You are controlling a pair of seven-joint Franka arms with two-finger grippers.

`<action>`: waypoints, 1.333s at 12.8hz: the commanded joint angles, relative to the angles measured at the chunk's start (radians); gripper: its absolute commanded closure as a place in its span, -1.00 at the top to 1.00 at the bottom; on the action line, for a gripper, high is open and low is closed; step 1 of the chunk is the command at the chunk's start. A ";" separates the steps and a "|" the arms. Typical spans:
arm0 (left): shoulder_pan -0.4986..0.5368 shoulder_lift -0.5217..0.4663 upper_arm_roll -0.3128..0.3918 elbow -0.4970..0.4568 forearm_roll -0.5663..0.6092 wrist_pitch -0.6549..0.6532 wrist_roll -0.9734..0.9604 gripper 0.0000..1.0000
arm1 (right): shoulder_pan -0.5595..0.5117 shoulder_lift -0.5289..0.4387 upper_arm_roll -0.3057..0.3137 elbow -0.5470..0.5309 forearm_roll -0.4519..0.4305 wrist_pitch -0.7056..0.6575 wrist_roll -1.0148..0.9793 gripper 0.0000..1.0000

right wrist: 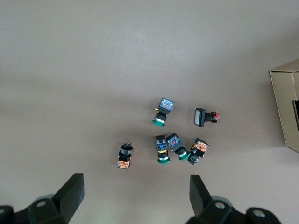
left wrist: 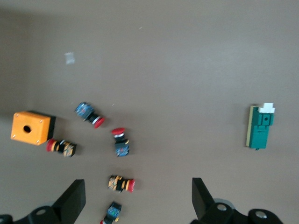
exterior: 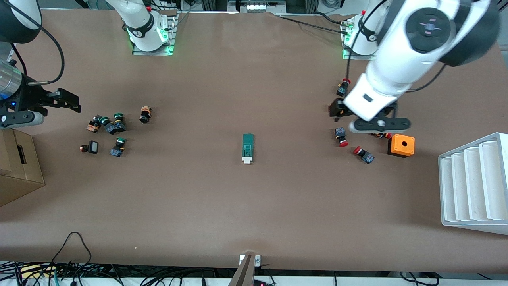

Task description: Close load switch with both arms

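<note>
Left arm drawing back, right arm parked: load switch (exterior: pixel 248 148) lies alone mid-bench. Left pincer (left wrist: pixel 139 200) spread wide over red buttons, right pincer (right wrist: pixel 135 198) spread over green ones. Next, prob left arm draws back to its side, right stays put.

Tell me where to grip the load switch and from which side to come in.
Grip the load switch across its narrow width at the dark-green body, coming straight down from above. It lies flat and alone mid-table, its long sides free, the white end piece pointing toward the front camera; leave that end uncovered so it can slide.
</note>
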 commanded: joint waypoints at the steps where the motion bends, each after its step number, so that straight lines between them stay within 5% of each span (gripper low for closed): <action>1: -0.002 -0.026 0.099 -0.003 -0.057 -0.062 0.123 1.00 | 0.003 -0.002 0.003 0.005 -0.014 -0.008 -0.018 0.99; 7: 0.096 -0.092 0.153 -0.009 -0.065 -0.179 0.219 1.00 | 0.003 -0.002 0.003 0.005 -0.018 -0.005 -0.023 0.99; 11: 0.208 -0.122 0.120 -0.009 -0.062 -0.237 0.222 1.00 | 0.003 -0.002 0.003 0.005 -0.018 -0.007 -0.024 0.99; 14: 0.315 -0.135 0.022 -0.011 -0.046 -0.237 0.259 1.00 | 0.003 -0.002 0.005 0.005 -0.018 -0.007 -0.024 0.99; 17: 0.325 -0.142 0.017 -0.011 -0.004 -0.230 0.341 1.00 | 0.003 -0.002 0.003 0.004 -0.018 -0.007 -0.024 0.99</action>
